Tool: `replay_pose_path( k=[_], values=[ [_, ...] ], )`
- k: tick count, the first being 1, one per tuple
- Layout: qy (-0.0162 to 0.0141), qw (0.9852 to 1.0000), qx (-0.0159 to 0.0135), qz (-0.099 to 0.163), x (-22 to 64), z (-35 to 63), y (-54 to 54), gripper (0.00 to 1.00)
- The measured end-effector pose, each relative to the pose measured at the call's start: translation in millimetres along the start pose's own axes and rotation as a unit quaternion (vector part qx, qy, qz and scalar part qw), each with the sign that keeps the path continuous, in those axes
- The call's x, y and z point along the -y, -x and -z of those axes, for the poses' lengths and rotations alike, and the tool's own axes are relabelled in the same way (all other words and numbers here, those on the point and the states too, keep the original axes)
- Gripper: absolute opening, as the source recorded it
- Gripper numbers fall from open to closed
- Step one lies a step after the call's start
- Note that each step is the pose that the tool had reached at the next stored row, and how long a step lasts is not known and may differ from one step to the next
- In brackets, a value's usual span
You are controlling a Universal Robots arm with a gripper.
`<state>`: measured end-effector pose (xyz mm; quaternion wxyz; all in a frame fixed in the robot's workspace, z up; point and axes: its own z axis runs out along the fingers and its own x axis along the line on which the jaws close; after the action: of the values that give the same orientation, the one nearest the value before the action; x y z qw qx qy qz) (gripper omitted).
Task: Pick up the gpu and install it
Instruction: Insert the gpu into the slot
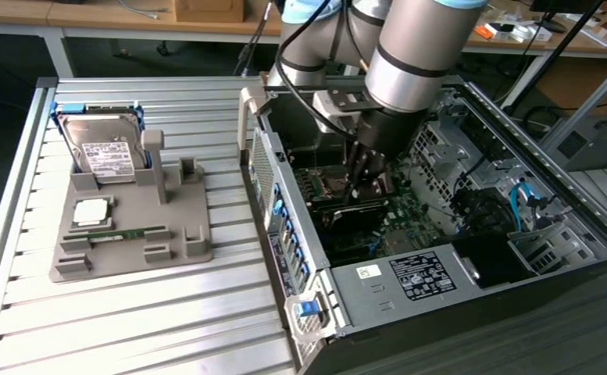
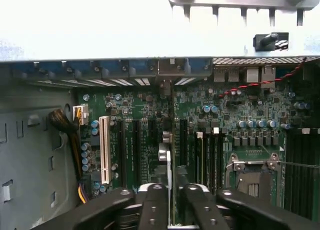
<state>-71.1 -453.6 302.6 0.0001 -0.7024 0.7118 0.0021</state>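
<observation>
- I'm down inside the open computer case (image 1: 470,258), my end effector (image 2: 170,205) hanging over the motherboard (image 2: 240,115), and the step in hand, as I judge it, is seating the gpu (image 2: 168,165) in an expansion slot.
- My fingers (image 2: 153,205) stand close together with the card's thin edge running between them, so I read this as a narrow grip on the gpu, though how firmly they bite I cannot say.
- From the wrist view the gpu runs straight out from between my fingers toward the rear wall of the case (image 2: 100,65), upright and edge-on over the motherboard, beside the long black slots (image 2: 135,150) and well clear of the white slot (image 2: 104,150).
- Doing this well, in my judgement: keep the card square to the motherboard, its end lined up with the rear opening, and press evenly, with no twist.
- The risk is a tilted card catching a slot edge.
- Out on the bench (image 1: 126,328), the grey tray (image 1: 178,234) carries the hard drive (image 1: 105,148), away from the case.
</observation>
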Motion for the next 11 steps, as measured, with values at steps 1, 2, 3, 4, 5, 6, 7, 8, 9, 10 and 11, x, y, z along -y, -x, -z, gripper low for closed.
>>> replay_pose_path(
  k=[1,2,3,4,5,6,7,8,9,10,11],
  values=[
    [0.0015,1.0,0.0002,0.001,3.9,0.1,0.1,0.2],
    [0.003,1.0,0.0006,0.002,7.9,0.0,0.1,0.14],
    [0.0048,1.0,0.0009,0.002,12.6,0.0,0.1,0.11],
    [0.0066,1.0,0.0011,0.002,17.5,-0.1,0.2,0.11],
    [0.0089,1.0,0.0014,0.002,23.6,-0.2,0.2,0.11],
    [0.0108,0.9999,0.0016,0.002,28.3,-0.4,0.3,0.11],
    [0.0137,0.9999,0.0018,0.002,35.6,-1.1,0.4,0.11],
    [0.0153,0.9999,0.0018,0.002,40.2,-1.5,0.4,0.11],
    [0.0169,0.9999,0.0018,0.002,45.7,-1.8,0.5,0.11],
    [0.018,0.9998,0.0019,0.002,50.2,-2.1,0.6,0.11],
    [0.0192,0.9998,0.002,0.002,55.3,-2.3,0.6,0.11]
  ],
)
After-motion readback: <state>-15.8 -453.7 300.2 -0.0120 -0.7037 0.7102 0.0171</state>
